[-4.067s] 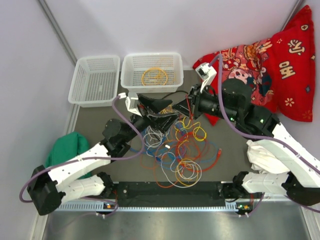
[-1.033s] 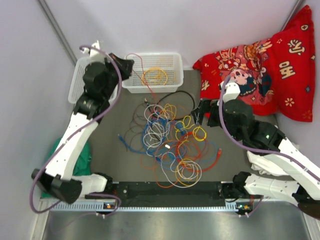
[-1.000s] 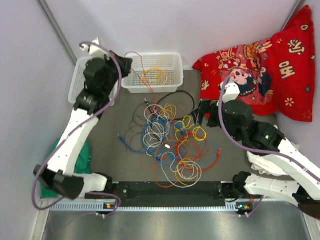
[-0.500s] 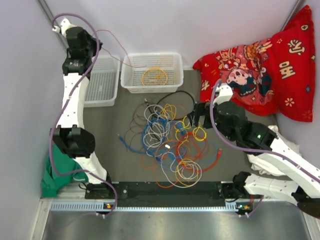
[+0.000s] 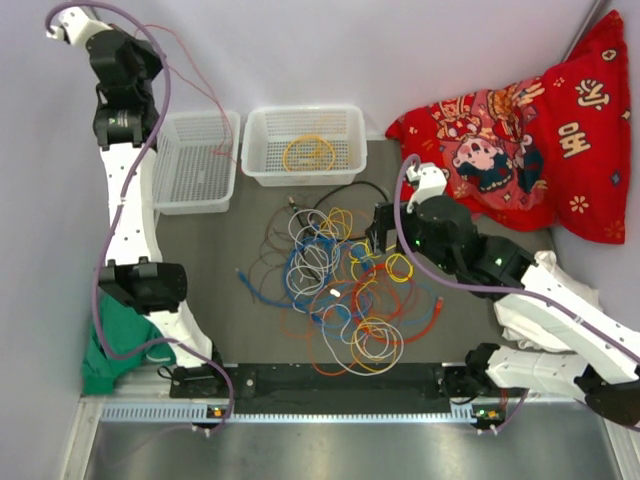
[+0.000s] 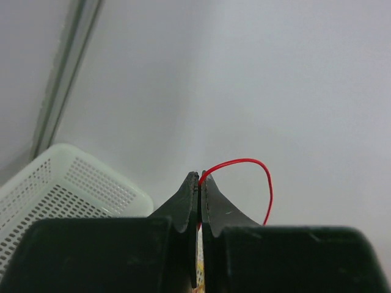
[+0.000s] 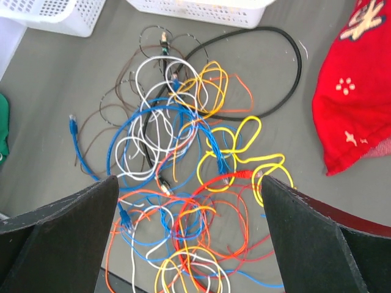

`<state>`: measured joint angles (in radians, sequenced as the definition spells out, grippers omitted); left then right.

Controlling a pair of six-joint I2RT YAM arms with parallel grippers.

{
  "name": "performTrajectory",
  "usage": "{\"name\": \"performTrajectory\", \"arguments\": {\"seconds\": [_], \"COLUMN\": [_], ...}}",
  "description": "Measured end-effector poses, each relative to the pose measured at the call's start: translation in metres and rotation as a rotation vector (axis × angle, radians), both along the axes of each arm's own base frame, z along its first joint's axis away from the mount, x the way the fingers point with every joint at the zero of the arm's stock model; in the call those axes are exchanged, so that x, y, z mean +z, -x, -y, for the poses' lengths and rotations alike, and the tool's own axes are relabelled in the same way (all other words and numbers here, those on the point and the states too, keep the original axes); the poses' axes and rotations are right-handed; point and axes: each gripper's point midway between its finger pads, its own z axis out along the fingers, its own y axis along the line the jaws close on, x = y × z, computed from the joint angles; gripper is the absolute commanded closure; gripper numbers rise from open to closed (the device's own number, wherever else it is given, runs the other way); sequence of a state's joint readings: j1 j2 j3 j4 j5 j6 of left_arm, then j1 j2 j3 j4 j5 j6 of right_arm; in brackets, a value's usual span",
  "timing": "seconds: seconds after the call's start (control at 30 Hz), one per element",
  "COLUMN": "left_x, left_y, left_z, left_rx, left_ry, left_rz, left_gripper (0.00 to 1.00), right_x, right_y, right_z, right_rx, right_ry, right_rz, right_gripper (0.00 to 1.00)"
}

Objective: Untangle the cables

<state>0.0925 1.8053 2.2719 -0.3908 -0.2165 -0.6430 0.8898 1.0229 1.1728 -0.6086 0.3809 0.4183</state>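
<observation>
The cables (image 5: 335, 285) lie in a tangled heap of yellow, orange, red, blue, white and black loops on the grey table. My left gripper (image 5: 150, 62) is raised high at the back left, above the baskets. In the left wrist view it (image 6: 200, 178) is shut on a thin red cable (image 6: 256, 165) that arches out to the right. That red cable (image 5: 205, 105) trails down toward the baskets. My right gripper (image 5: 380, 232) hovers open at the heap's right edge. In the right wrist view its fingers (image 7: 61, 235) stand wide apart over the cables (image 7: 183, 159).
Two white mesh baskets stand at the back: the left one (image 5: 195, 165), and the right one (image 5: 258, 140) holding a coiled yellow cable (image 5: 308, 153). A red patterned cloth (image 5: 520, 130) lies back right and a green cloth (image 5: 115, 345) front left.
My left arm rose from over the baskets to high at the back left, drawing the thin red cable up. The right gripper shifted slightly left toward the heap, still open.
</observation>
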Motion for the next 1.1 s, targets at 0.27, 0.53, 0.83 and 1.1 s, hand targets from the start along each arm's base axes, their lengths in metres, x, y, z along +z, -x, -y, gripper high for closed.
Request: {"name": "performTrajectory", "arguments": {"seconds": [0.27, 0.53, 0.83, 1.1], "left_x": [0.022, -0.02, 0.027, 0.083], "left_y": [0.013, 0.004, 0.022, 0.07], "left_z": [-0.027, -0.047, -0.019, -0.003], "left_rx": [0.11, 0.205, 0.066, 0.018], "left_ry": [-0.046, -0.091, -0.08, -0.077], "left_rz": [0.037, -0.074, 0.035, 0.175], "left_gripper": [1.0, 1.0, 1.0, 1.0], "right_x": [0.013, 0.013, 0.009, 0.018], "right_y": [-0.008, -0.006, -0.005, -0.001], "right_z": [-0.016, -0.019, -0.025, -0.021], "right_rx": [0.024, 0.035, 0.045, 0.044], "right_ry": [-0.011, -0.028, -0.039, -0.073], "right_rz": [-0.002, -0.017, -0.04, -0.03], "right_gripper": [0.01, 0.01, 0.01, 0.01]}}
